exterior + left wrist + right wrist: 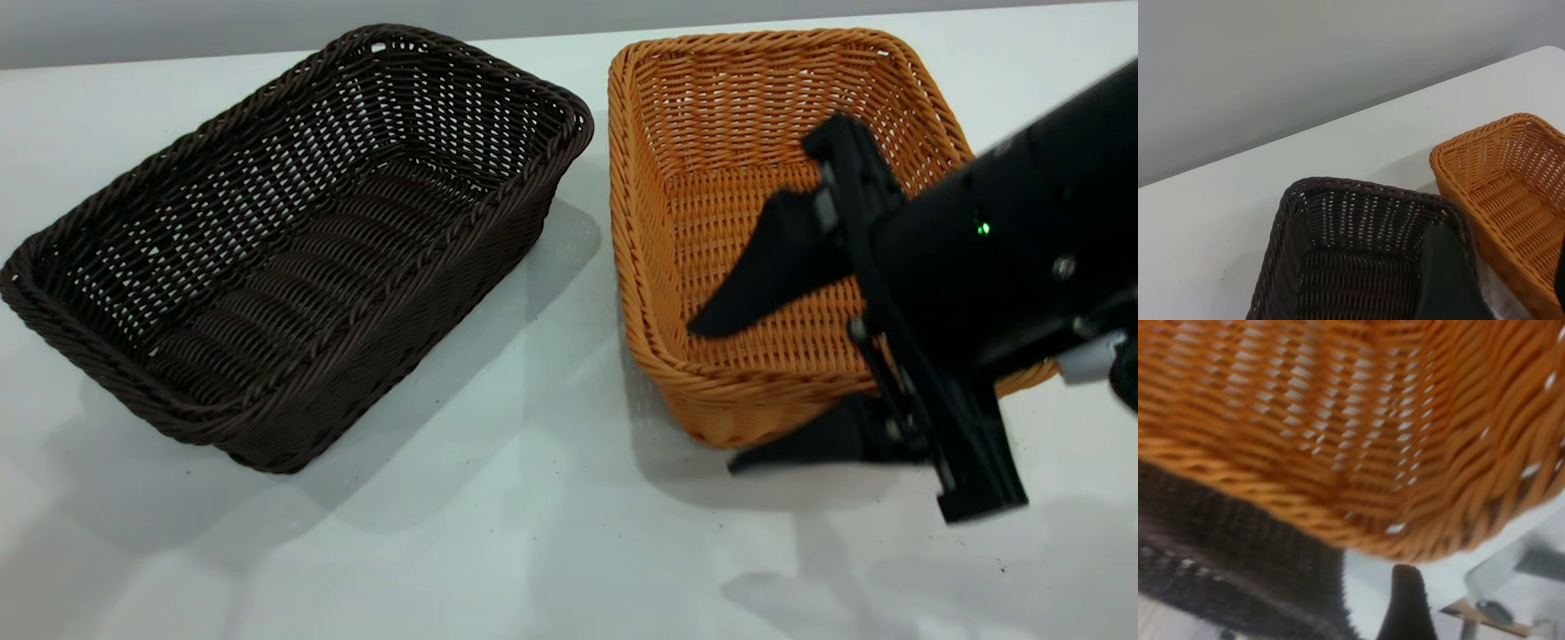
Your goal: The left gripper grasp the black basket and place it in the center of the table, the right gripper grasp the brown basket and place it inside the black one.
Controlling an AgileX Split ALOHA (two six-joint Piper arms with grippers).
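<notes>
The black basket (pixel 293 240) stands on the left half of the table, and the brown basket (pixel 782 231) stands just right of it, with a narrow gap between them. My right gripper (pixel 716 396) is open and straddles the brown basket's near wall, with one finger (pixel 765 267) inside and the other (pixel 818 440) outside. The right wrist view shows the brown weave (pixel 1338 420) close up, one finger (pixel 1405 603) and the black basket (pixel 1238 553). My left gripper (pixel 1501 257) is out of the exterior view. It is open and is held back from the black basket.
The white table (pixel 533 516) runs in front of both baskets. A grey wall (pixel 1305 67) stands behind the table's far edge. Part of the rig's frame (pixel 1498 613) shows beyond the table in the right wrist view.
</notes>
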